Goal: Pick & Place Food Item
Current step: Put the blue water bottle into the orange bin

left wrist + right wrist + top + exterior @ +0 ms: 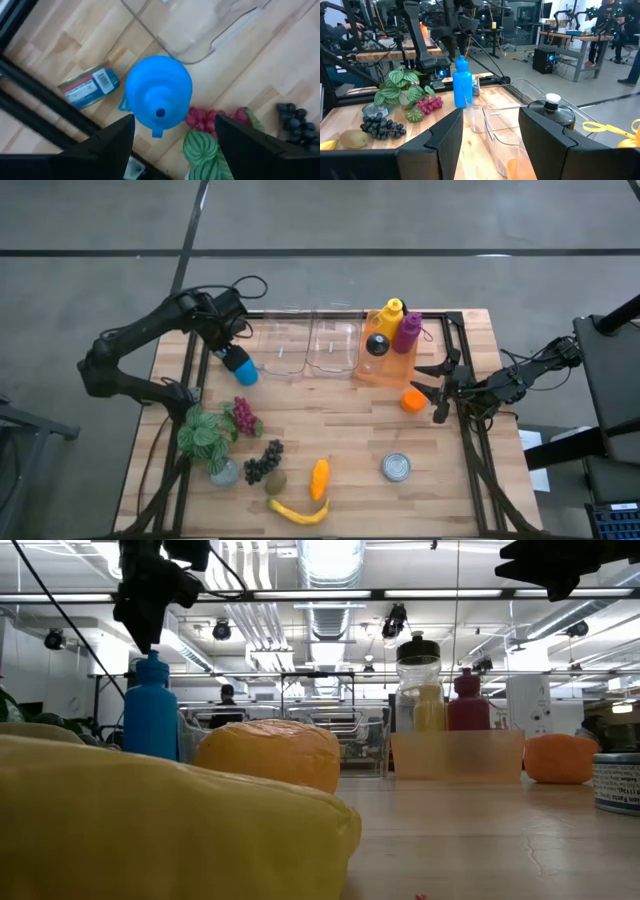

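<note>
Left end effector (172,132) open above blue bottle (159,94) — near table's (470,490) left edge.

A: Target? The blue bottle (240,366), or a food item?
B: Bottle stands upright at the surface's (340,435) back left, just beside the clear bins (310,348). All blue, cone cap with spout on top.
A: Held?
B: No. Left claw (172,132) hangs right above it, fingers spread wider than the cap, not touching.
</note>
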